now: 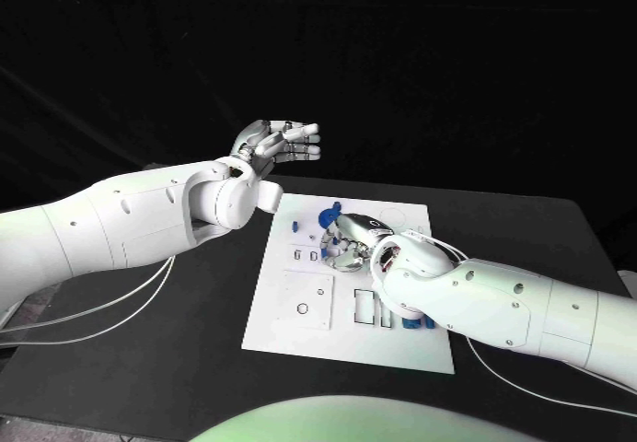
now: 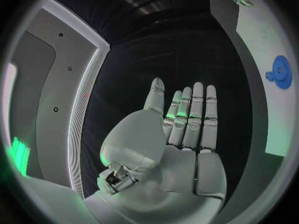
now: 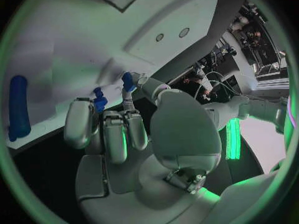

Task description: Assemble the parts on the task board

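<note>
The white task board (image 1: 348, 318) lies in the middle of the table. My right hand (image 1: 348, 241) hovers low over its centre, fingers curled down toward the surface. In the right wrist view the fingertips (image 3: 93, 115) sit right by a small blue part (image 3: 99, 102), and the thumb reaches a second small blue part (image 3: 127, 79); whether either is gripped is hidden. A blue round disc (image 1: 332, 214) lies near the board's far edge, also the disc (image 2: 280, 72). My left hand (image 1: 279, 143) is raised beyond the board's far left corner, fingers straight, holding nothing.
The blue disc (image 3: 19, 107) lies on the board (image 3: 62, 59) beside my right hand. Another blue part (image 1: 414, 322) shows by my right forearm. Several slots and holes (image 1: 369, 307) mark the board's near half. Black table (image 1: 146, 368) surrounds it.
</note>
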Available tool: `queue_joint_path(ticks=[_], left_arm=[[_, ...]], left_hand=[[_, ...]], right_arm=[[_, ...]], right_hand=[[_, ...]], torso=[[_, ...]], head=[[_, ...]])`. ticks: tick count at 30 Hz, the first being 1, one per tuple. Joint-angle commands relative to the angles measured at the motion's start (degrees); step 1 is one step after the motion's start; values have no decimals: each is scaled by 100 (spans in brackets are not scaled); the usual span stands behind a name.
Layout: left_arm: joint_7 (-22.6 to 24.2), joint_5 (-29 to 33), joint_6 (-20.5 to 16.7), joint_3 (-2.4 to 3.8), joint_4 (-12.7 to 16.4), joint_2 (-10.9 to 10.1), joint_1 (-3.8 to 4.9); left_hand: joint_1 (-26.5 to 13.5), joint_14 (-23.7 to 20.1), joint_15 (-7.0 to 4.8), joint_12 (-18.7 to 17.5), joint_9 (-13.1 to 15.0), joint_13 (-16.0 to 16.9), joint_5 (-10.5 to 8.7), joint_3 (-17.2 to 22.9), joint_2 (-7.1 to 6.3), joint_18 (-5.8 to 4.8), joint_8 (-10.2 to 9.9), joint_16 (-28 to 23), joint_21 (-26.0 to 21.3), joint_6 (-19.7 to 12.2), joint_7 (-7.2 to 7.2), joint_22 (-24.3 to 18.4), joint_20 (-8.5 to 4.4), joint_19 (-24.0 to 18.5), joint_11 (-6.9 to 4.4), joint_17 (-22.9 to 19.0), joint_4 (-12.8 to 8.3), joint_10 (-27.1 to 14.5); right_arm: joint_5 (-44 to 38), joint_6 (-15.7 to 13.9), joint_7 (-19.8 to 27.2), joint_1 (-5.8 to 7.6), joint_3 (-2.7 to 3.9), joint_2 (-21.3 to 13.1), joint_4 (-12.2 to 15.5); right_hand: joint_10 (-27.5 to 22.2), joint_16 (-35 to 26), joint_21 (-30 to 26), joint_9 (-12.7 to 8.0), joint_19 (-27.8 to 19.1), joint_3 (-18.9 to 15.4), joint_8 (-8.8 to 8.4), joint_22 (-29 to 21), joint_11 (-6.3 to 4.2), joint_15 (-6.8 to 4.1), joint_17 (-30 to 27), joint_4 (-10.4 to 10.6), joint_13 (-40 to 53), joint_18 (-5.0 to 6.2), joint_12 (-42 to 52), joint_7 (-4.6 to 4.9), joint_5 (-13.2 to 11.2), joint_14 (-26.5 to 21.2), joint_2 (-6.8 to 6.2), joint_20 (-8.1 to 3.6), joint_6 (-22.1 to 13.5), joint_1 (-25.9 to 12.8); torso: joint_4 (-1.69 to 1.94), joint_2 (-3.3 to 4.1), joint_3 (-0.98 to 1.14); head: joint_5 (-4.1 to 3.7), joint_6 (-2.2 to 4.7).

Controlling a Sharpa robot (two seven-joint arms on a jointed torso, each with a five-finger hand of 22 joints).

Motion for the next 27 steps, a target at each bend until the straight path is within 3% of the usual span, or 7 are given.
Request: queue_joint_path(ticks=[1,27], left_arm=[[35,16,91,5,20,1,4],[9,16,101,5,35,-19,5]], left_hand=[[-28,-43,8,-3,8,9,-4,-92,17,69,-17,-20,-19,-49,4,-5,34,-10,5,9,-25,-22],[-40,-47,10,-5,12,9,-3,-90,14,70,-18,-32,-23,-54,6,-11,36,-16,8,20,-28,-27]], right_arm=[[-94,-114,-39,-12,-1,14,-1],[4,-75,67,-57,0,113,-145]], right_hand=[[65,36,-25,4,-5,25,9,-7,-14,-33,1508,17,683,-69,13,-1,22,597,-8,-42,-31,-60],[56,36,-46,-8,-11,27,-32,-18,4,-19,1508,40,669,-66,3,22,-3,597,-65,-33,-111,-133]], torso=[[-1,2,4],[-6,8,5]], head=[[5,-15],[25,-58]])
